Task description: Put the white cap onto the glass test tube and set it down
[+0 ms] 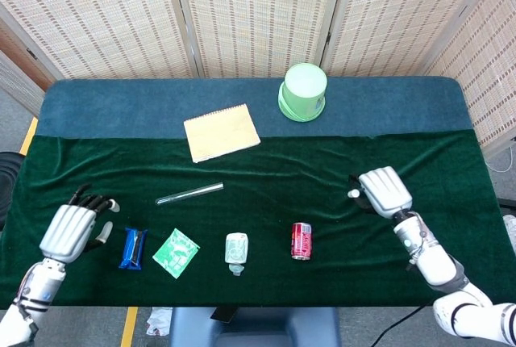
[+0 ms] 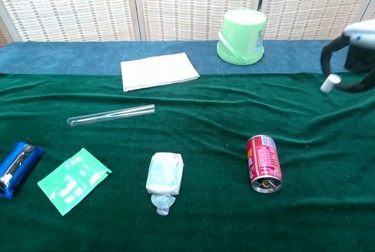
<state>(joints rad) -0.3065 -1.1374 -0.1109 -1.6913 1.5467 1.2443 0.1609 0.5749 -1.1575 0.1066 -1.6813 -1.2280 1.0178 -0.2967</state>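
The small white plastic cap (image 2: 330,82) is held clear of the table at the right side, pinched at the fingertips of the right hand (image 1: 384,191), whose other fingers are curled down around it. In the chest view the cap is seen projecting from under the dark fingers, above the dark green velvet cloth (image 1: 266,171). The cap is judged to be very light and stiff, and small enough to be lost or tilted in the pinch; it is best gripped across its sides with its open end left free for the tube.

The long clear glass test tube (image 2: 111,114) is lying flat on the cloth left of centre, well apart from the cap, between the cream spiral notebook (image 2: 159,70) and the green foil sachet (image 2: 73,180). It is judged to be light, rigid, smooth, liable to roll and fragile, so a gentle hold around its middle is called for, with one end left exposed.

The left hand (image 1: 72,229) is seen over the left edge of the cloth, near the blue snack wrapper (image 1: 133,248), with its fingers apart and nothing held or touched.
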